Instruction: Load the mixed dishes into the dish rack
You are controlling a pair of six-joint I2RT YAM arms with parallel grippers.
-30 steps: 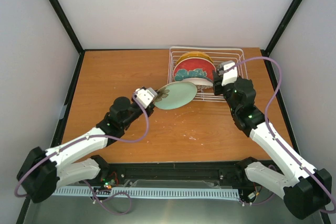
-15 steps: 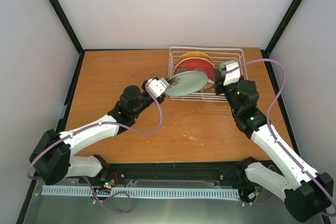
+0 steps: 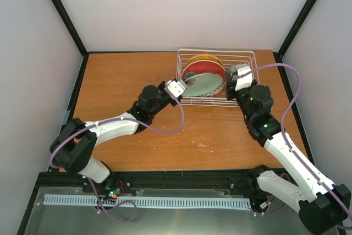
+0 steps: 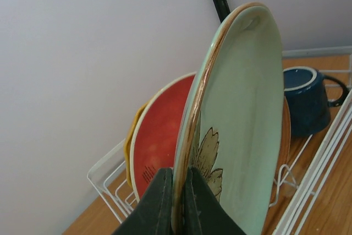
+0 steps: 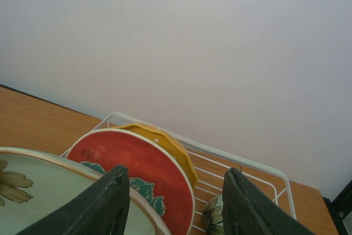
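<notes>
Left gripper [image 4: 177, 193] fingers clamped lower rim of pale green flower plate [image 4: 242, 119], one finger on each face. Plate was held on edge, tilted, over dish rack [image 3: 250, 54], just in front of red plate [image 4: 159, 141]. Yellow plate [image 5: 165, 138] stood behind red. Dark blue mug [image 4: 305, 100] sat in rack beyond. Right gripper [image 5: 177, 174] fingers were spread, empty, at rack's right edge. Rack sat at table's [image 3: 121, 81] far right.
</notes>
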